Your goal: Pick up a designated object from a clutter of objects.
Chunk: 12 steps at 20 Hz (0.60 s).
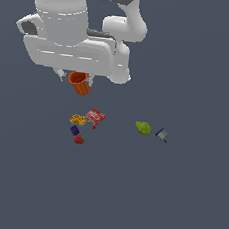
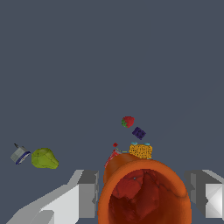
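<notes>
In the exterior view, the orange cup (image 1: 80,82) hangs under the gripper (image 1: 76,77), raised clear above the red box (image 1: 95,116), the yellow-orange block (image 1: 77,119), the purple piece (image 1: 74,130) and the strawberry (image 1: 79,139); the green fruit (image 1: 143,128) and the blue-grey tool (image 1: 161,135) lie well apart.

In the wrist view, the fingers (image 2: 89,192) stand on either side of the cup (image 2: 144,192), partly closed and apparently clamping it. A steady squeeze and a straight, slow rise would likely keep it from slipping.

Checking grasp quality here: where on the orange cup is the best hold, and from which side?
Across the rim of the orange cup, one finger on each outer side, approaching from its open mouth. The round tapered wall is widest there, and the gripper already straddles it.
</notes>
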Available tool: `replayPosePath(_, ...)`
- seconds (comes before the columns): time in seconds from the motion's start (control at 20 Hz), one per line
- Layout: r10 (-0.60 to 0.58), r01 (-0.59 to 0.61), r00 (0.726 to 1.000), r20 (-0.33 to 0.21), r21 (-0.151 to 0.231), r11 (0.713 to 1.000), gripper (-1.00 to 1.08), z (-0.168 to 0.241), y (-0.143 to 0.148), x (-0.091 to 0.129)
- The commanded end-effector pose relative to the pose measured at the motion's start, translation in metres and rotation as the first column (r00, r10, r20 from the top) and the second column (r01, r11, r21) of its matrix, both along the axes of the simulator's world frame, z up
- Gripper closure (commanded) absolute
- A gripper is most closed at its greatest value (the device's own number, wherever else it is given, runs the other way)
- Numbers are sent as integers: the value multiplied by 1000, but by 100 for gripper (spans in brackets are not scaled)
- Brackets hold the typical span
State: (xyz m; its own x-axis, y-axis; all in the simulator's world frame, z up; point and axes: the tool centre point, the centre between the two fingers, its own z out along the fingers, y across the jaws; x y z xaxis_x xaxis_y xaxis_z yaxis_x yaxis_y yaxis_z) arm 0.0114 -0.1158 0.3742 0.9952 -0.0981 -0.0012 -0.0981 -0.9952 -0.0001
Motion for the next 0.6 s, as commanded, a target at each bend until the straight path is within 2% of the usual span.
replayPosePath(0.0, 0, 0, 1000, 1, 0, 1000, 108, 6, -2, 4)
replayPosePath(0.55, 0, 0, 1000, 1, 0, 1000, 108, 21, -9, 17)
